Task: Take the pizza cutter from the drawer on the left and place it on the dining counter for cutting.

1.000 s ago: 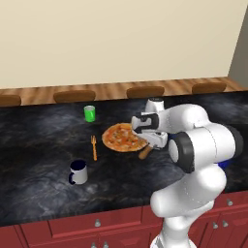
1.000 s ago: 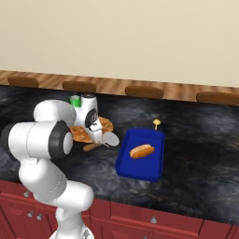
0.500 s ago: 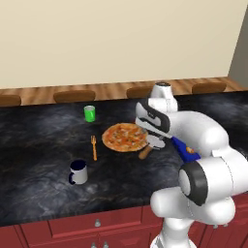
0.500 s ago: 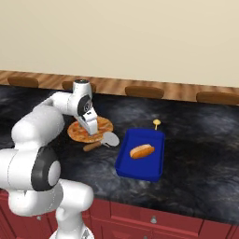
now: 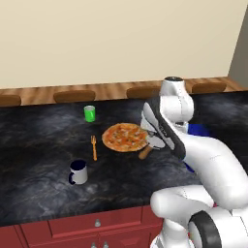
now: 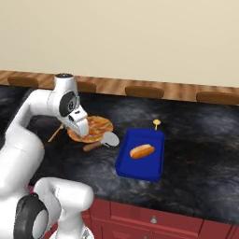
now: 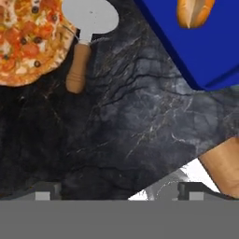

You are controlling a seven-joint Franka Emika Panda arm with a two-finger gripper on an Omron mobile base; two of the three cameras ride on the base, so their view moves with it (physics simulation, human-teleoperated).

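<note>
Gripper (image 7: pixel 119 193) fingers spread wide w/ nothing between them, just bare dining counter (image 7: pixel 140 135) below. Pizza cutter (image 7: pixel 84 42) lies flat on the counter, touching the pizza (image 7: pixel 28 39) edge.

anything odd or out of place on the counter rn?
Nothing stands out. The pizza cutter lies flat on the dining counter beside the pizza, its wheel at the pizza's edge. Fork, mug and cup look undisturbed; the bun sits in the blue tray.
</note>
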